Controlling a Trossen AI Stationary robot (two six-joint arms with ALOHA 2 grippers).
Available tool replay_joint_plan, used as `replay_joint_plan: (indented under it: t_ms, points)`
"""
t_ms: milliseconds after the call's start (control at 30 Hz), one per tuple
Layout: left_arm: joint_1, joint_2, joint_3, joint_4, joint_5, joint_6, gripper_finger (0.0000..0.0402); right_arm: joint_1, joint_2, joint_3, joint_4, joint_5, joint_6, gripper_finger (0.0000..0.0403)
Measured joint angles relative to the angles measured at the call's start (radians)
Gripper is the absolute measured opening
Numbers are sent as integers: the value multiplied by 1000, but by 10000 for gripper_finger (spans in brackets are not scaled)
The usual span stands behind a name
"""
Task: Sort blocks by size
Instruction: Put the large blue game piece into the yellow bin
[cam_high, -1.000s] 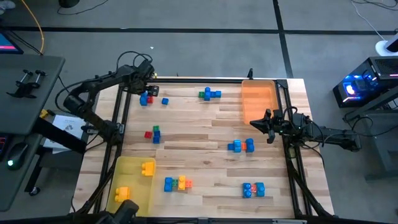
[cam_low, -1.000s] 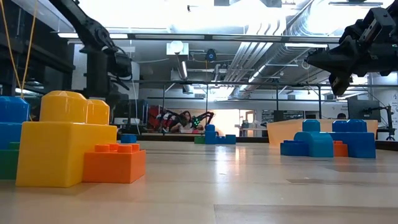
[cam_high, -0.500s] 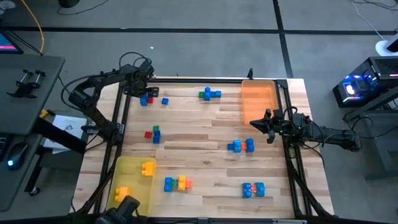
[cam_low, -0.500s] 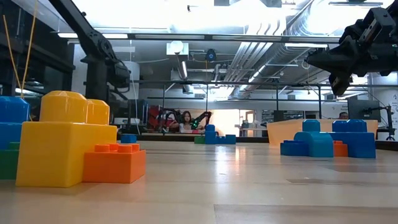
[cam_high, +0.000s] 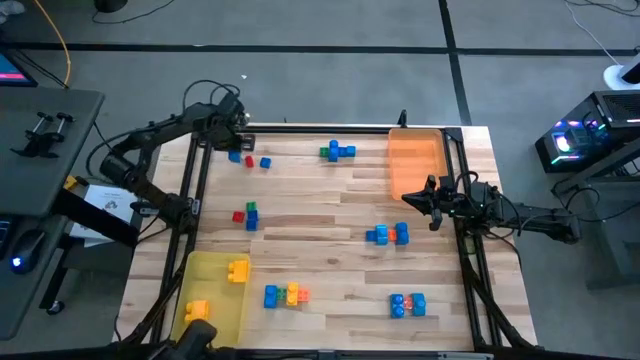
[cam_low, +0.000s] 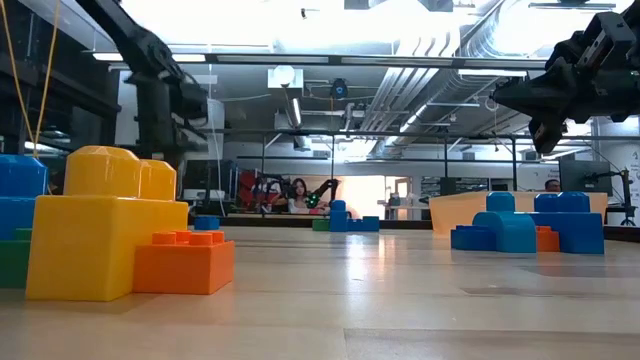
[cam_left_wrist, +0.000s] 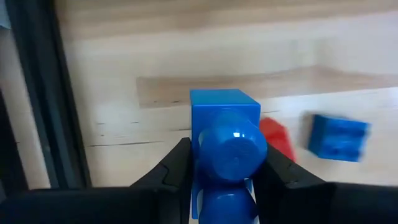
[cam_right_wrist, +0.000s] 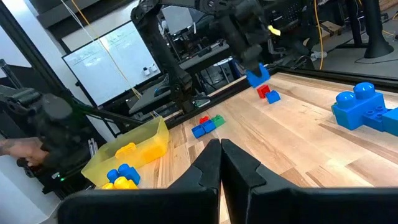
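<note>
Two dark fingers (cam_left_wrist: 177, 171) of the left gripper (cam_left_wrist: 227, 186) narrowed onto a larger blue block (cam_left_wrist: 225, 140), pressing both its sides; lifted off the far left corner of the table (cam_high: 330, 215). Long axis along the fingers, studs facing the wrist camera. Left lying on the wood just beside: a tiny red cube (cam_high: 249, 161) and a tiny blue cube (cam_high: 265, 162). Holding nothing, fingers pressed together: right gripper (cam_high: 408, 198), poised beside the orange tray (cam_high: 415, 160).
</note>
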Motion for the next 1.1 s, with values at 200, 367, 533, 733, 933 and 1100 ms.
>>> replay_joint_plan:
  t_ms: [200,367,533,733,933,1100]
  points:
    - [-64,-209,1,-44,194,34,87,0,0,0,0,0,0,1]
    - [-308,-385,2,-206,321,-61,87,0,0,0,0,0,0,1]
    - [-702,-514,2,-441,363,-280,87,0,0,0,0,0,0,1]
    - [-1132,-569,2,-524,396,-651,87,0,0,0,0,0,0,1]
    - [-1402,-529,-20,-425,538,-844,87,0,0,0,0,0,0,1]
    - [-1533,-473,-89,-228,610,-896,105,0,0,0,0,0,0,1]
